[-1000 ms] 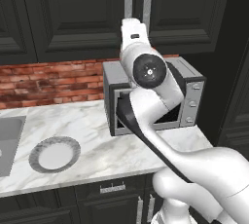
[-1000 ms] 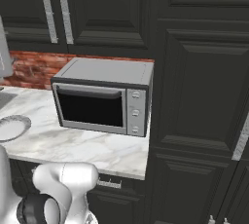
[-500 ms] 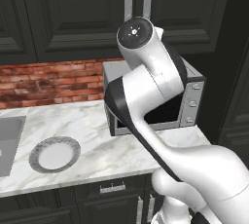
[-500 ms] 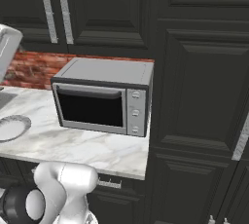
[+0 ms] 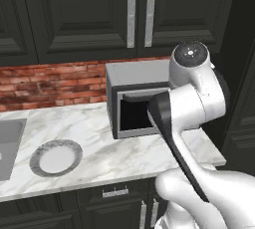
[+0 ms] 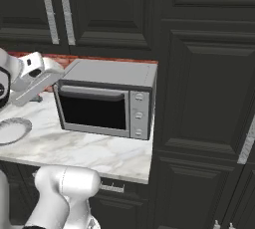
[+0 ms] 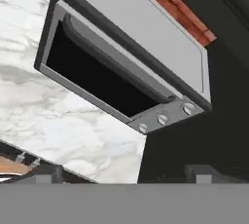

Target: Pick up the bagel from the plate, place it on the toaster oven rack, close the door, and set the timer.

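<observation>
The toaster oven [image 6: 107, 101] sits on the marble counter [image 5: 99, 148] against a red brick wall [image 5: 50, 81], its door [image 6: 94, 111] shut, dark cabinets [image 5: 74, 14] above and a tall dark cupboard [image 6: 204, 98] to its right. The plate [image 5: 56, 157] lies well to the oven's left near a sink [image 5: 7, 146]; it looks bare, and I cannot find the bagel. The hand [image 7: 121, 172] hangs open and empty, fingertips [image 7: 41, 173] spread, facing the oven front. This looks like the approach step; next probably calls for turning the timer knob on the oven's right side.
</observation>
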